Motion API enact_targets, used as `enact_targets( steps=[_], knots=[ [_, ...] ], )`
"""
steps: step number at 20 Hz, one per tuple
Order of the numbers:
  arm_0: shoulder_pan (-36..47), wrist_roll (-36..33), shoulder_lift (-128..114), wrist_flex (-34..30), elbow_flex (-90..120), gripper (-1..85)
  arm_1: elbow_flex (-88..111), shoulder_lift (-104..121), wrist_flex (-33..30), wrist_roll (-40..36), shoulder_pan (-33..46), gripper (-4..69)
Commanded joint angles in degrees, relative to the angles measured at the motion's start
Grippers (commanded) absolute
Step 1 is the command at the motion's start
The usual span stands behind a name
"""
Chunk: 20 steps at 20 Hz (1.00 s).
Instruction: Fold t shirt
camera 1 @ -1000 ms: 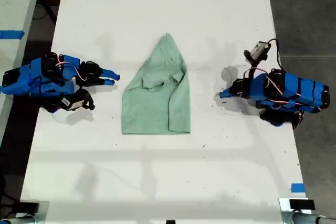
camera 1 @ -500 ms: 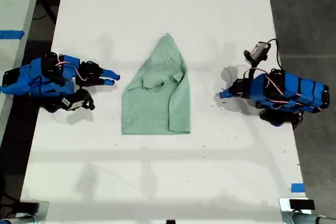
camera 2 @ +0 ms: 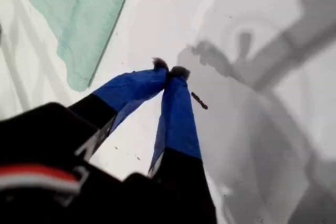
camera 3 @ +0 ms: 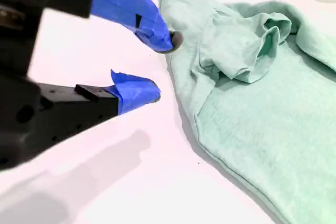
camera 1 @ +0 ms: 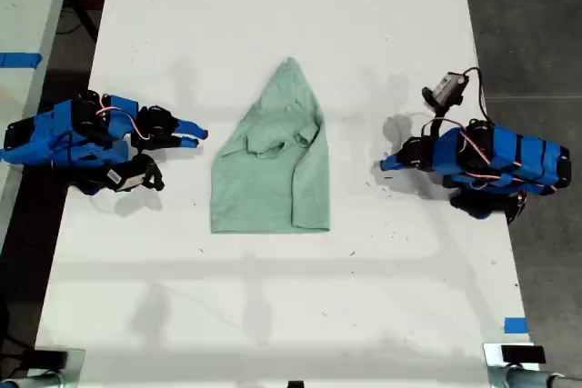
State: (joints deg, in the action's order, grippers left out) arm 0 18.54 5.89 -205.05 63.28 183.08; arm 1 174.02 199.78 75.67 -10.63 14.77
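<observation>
- The t shirt (camera 1: 271,163) lies mid-surface (camera 1: 273,6), between our two grippers and touching neither.
- Our second gripper (camera 1: 192,134), at the exterior view's left, rests just beside the shirt's edge (camera 3: 252,87) with its jaws slightly spread and empty.
- Our first gripper (camera 1: 388,164), at the exterior view's right, sits near the shirt, tips pressed together on nothing (camera 2: 169,71).
- The cloth is soft, wrinkled mint green, bunched to a point at the far end, with a straight hem nearest the camera.
- The surface is plain white.
</observation>
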Motion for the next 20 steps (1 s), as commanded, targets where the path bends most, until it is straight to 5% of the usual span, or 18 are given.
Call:
enact_targets(
  steps=[1,15,20],
  knots=[
    [0.44,0.62,-0.44,0.0,0.53,11.5,4.13,0.79,0.35,0.26,-0.26,1.7],
    [0.62,0.62,-0.44,0.0,0.53,11.5,4.13,0.79,0.35,0.09,0.26,1.7],
    [9.84,0.62,-0.44,0.0,0.44,-0.1,4.13,0.79,0.35,0.09,0.09,1.7]
  ],
)
